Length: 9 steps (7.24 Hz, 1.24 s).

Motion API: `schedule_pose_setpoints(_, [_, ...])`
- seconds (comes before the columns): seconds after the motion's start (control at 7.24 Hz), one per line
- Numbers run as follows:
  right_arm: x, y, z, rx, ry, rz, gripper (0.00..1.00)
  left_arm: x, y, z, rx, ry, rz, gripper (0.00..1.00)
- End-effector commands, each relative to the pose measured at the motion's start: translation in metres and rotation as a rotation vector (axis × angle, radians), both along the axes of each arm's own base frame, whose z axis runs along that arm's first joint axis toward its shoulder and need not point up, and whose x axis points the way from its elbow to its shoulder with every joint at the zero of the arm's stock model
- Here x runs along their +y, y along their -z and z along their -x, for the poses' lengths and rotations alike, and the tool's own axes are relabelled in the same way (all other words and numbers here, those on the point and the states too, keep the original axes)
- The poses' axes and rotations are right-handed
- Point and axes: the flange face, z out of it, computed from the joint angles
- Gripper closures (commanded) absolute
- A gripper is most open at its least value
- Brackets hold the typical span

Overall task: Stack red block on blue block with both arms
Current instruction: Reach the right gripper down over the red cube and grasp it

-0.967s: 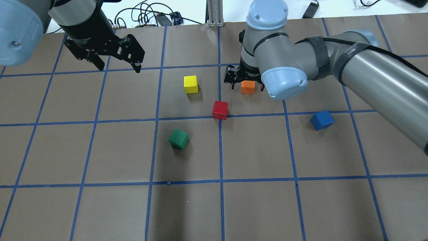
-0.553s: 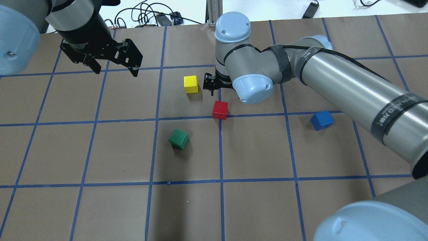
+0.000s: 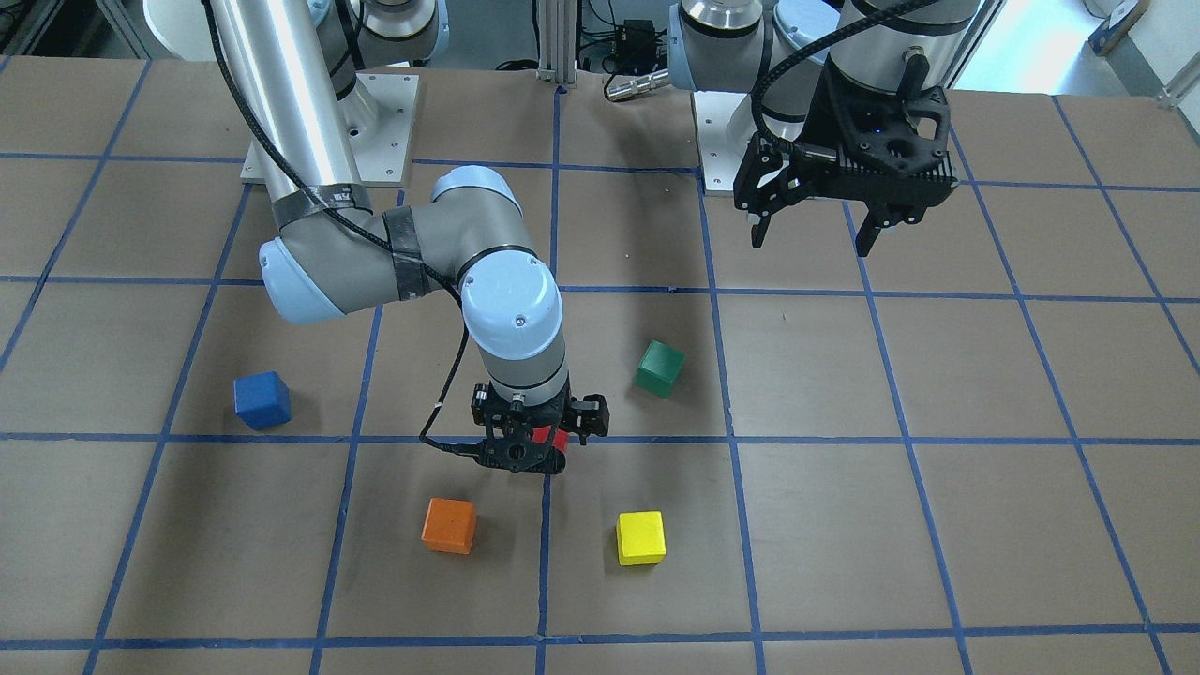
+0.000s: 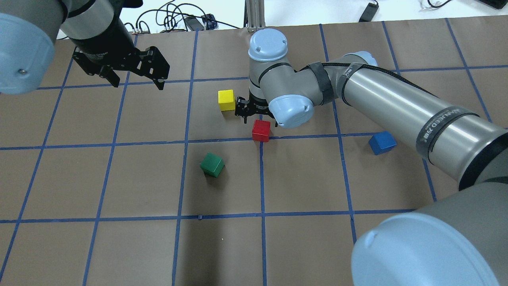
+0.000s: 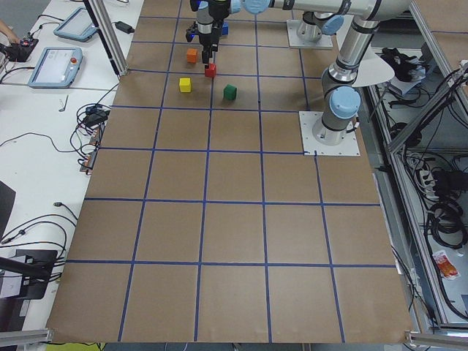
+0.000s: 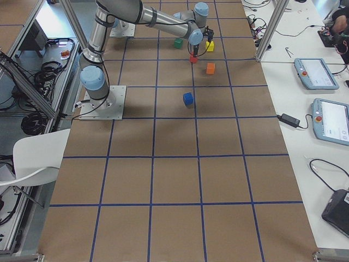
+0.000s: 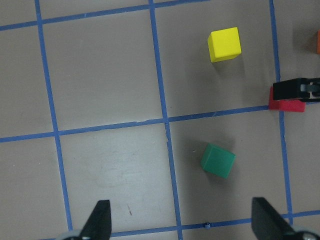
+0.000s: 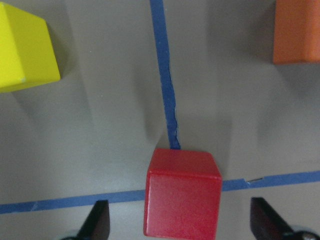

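Note:
The red block (image 4: 261, 130) sits on a blue grid line near the table's middle. My right gripper (image 4: 254, 115) hangs right over it, open. In the right wrist view the red block (image 8: 182, 192) lies between the two open fingertips (image 8: 100, 220), not gripped. In the front view the right gripper (image 3: 542, 427) hides most of the red block (image 3: 555, 439). The blue block (image 4: 382, 143) sits apart to the right, also seen in the front view (image 3: 262, 399). My left gripper (image 4: 138, 81) is open and empty, held high at the far left (image 3: 816, 234).
A yellow block (image 4: 226, 99) sits close to the right gripper's left. A green block (image 4: 212, 164) lies nearer the robot. An orange block (image 3: 449, 525) sits beyond the red one, hidden by the right arm in the overhead view. Cables lie past the table's far edge.
My right arm has swung left from above the orange block to above the red block. The left gripper has barely shifted. No block has moved.

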Motion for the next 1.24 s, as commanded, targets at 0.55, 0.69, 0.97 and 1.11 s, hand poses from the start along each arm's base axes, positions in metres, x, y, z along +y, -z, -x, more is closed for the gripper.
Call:
schedule_pose_setpoints(0.55, [0.001, 0.01, -0.003, -0.024, 0.069, -0.046, 1.0, -0.001, 0.0, 0.005, 0.05, 0.003, 0.017, 0.0])
schedule_pose_setpoints(0.69, [0.002, 0.002, -0.002, -0.024, 0.076, -0.041, 1.0, -0.001, 0.0, 0.005, 0.05, 0.003, 0.018, 0.0])
schedule_pose_setpoints(0.97, [0.0, -0.046, 0.011, -0.023, 0.09, -0.031, 1.0, 0.001, 0.0, 0.006, 0.05, 0.005, 0.017, 0.0])
schedule_pose_setpoints(1.11, [-0.013, -0.082, 0.029, -0.001, 0.103, -0.066, 1.0, 0.001, -0.001, 0.006, 0.048, 0.005, 0.019, 0.0])
